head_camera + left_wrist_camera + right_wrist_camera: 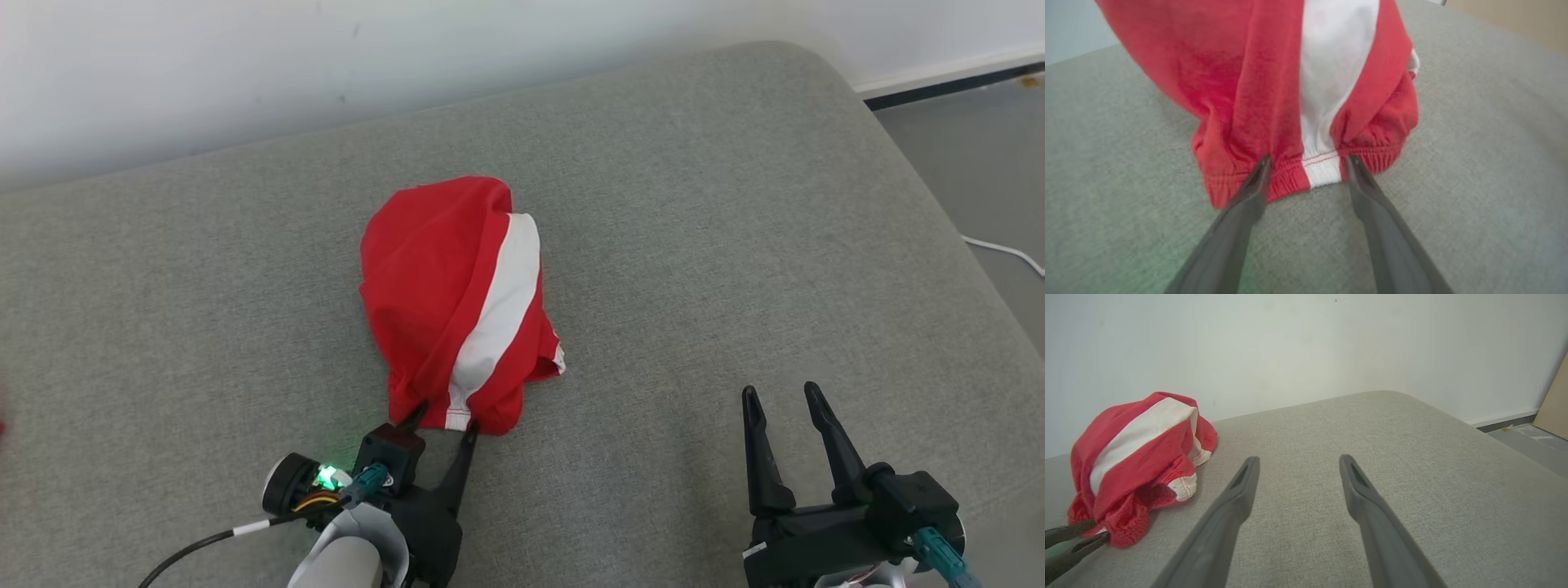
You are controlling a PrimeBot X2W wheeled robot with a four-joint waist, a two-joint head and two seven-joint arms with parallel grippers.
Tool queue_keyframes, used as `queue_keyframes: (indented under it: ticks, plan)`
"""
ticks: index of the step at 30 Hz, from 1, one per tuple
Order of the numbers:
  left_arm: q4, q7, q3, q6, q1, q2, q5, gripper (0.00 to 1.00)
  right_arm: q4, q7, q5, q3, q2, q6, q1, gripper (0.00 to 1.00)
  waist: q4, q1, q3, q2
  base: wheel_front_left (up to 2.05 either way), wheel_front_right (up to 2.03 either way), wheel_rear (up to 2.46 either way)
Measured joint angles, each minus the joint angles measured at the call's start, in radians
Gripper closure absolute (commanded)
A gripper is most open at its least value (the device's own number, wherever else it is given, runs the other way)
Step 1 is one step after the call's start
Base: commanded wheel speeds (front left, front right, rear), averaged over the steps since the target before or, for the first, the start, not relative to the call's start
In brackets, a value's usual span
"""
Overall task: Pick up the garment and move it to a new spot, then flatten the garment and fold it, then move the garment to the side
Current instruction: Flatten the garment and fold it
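The garment (457,302) is a red piece with a broad white stripe and an elastic hem, lying bunched up in the middle of a grey cushion (694,245). My left gripper (445,418) is open at the garment's near hem, one fingertip on either side of the white stripe's end (1323,169). The fingertips (1261,167) touch or overlap the hem's edge, and the jaws stand wide. My right gripper (781,394) hovers open over bare cushion to the right of the garment (1139,457), with nothing between its fingers (1245,473).
A pale wall (245,65) runs behind the cushion. The cushion's rounded edge drops to grey floor (980,163) at the right, where a white cable (1008,253) lies. A tan board (1555,404) leans at the far right.
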Motion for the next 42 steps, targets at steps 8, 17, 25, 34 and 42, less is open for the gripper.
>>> queue_keyframes:
  ticks: [8, 17, 25, 34, 42]
  plan:
    - [0.079, 0.000, -0.032, -0.001, -0.055, -0.020, -0.030, 1.00, -0.001, 0.000, -0.001, -0.016, 0.000, 0.000, -0.001, 0.00, 0.000, -0.0001, -0.003, 0.0000, 0.00, 0.00, 0.00]
    - [-0.108, 0.000, 0.005, 0.009, -0.038, -0.006, -0.036, 1.00, 0.001, 0.000, -0.001, -0.027, 0.000, 0.000, 0.022, 0.00, 0.068, -0.0001, -0.035, 0.0000, 0.00, 0.00, 0.00]
    - [-0.283, 0.000, 0.057, 0.033, 0.077, 0.115, -0.030, 1.00, 0.003, 0.000, 0.008, -0.026, 0.000, 0.000, 0.047, 0.00, 0.167, -0.0002, -0.073, -0.0001, 0.00, 0.00, 0.00]
    - [-0.416, 0.041, 0.110, 0.058, 0.283, 0.248, -0.074, 1.00, 0.008, 0.000, 0.013, -0.013, 0.000, 0.000, 0.053, 0.00, 0.241, -0.0002, -0.117, -0.0001, 0.00, 0.00, 0.00]
    - [-0.413, 0.036, 0.124, 0.079, 0.387, 0.241, -0.123, 0.65, 0.018, 0.000, 0.014, -0.017, 0.000, 0.000, 0.070, 0.00, 0.232, -0.0002, -0.133, -0.0001, 0.00, 0.00, 0.00]
